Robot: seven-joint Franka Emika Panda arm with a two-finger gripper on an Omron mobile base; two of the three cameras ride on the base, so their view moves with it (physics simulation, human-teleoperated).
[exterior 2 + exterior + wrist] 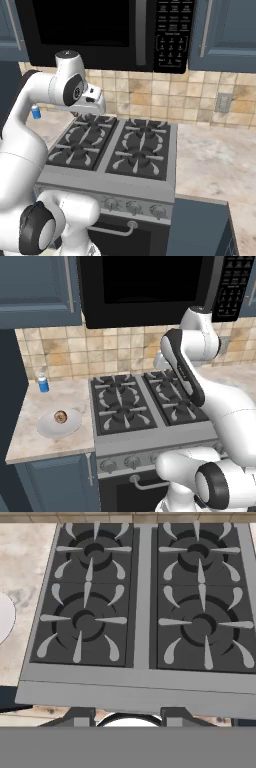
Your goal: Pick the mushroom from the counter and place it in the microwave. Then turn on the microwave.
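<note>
Left of the gas stove (145, 403), the mushroom (60, 416) sits on a white plate (47, 427) on the counter (30, 441), a blue bottle (43, 383) behind. Gripper (128, 717) hangs above the burners, fingers apart, empty. Overhead, the microwave (150, 286) is closed.

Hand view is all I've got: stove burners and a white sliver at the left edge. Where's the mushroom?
Observer: The mushroom sits on a white plate, on the counter left of the stove.
Operator: Microwave door open?
Observer: No. The microwave above the stove has its door shut.
Operator: Anything else near the plate?
Observer: A small blue bottle stands behind it near the wall, apart from the plate.
</note>
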